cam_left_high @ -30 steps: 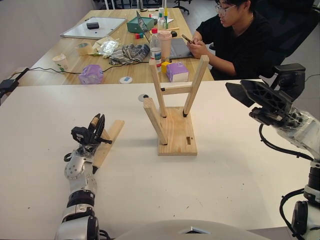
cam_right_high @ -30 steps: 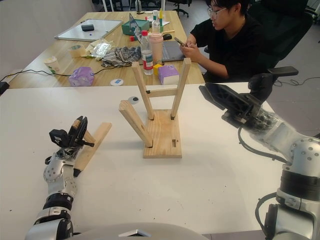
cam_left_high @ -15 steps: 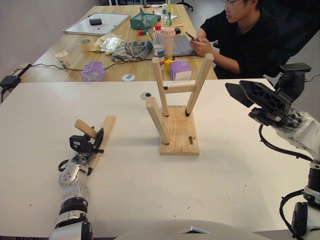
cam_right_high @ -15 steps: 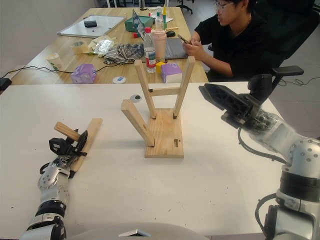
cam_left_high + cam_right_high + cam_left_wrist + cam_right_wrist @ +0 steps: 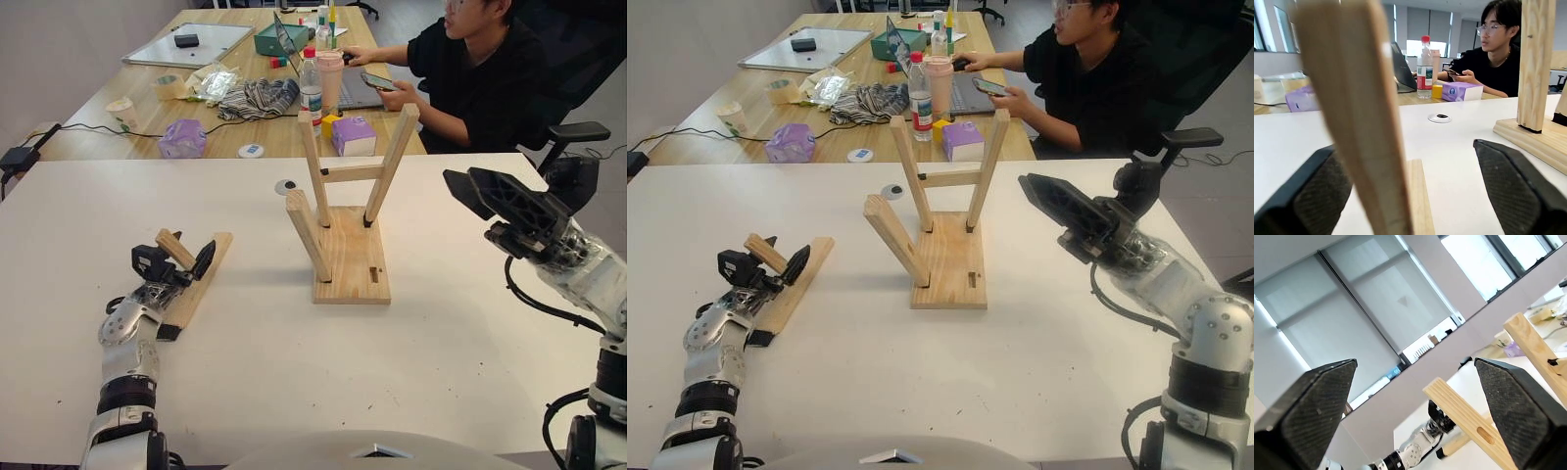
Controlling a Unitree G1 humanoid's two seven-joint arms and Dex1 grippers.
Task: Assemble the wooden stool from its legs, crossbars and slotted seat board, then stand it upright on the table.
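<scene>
Currently the seat board (image 5: 358, 282) is laid flat mid-table. Two upright legs (image 5: 392, 162) joined by a crossbar (image 5: 348, 174) are stood in it, and a third leg (image 5: 308, 235) is tilted at its left. The left gripper (image 5: 174, 258) is set low at near left with fingers spread wide. A short wood piece (image 5: 172, 247) is leaned between them (not clamped), above a loose leg (image 5: 196, 294). The right gripper (image 5: 465, 186) is held in the air at right, spread wide, gripping nothing.

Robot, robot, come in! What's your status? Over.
Left gripper open around loose wooden piece. Right gripper open, raised beside stool. Stool upside down, three legs in, one slot empty.
</scene>
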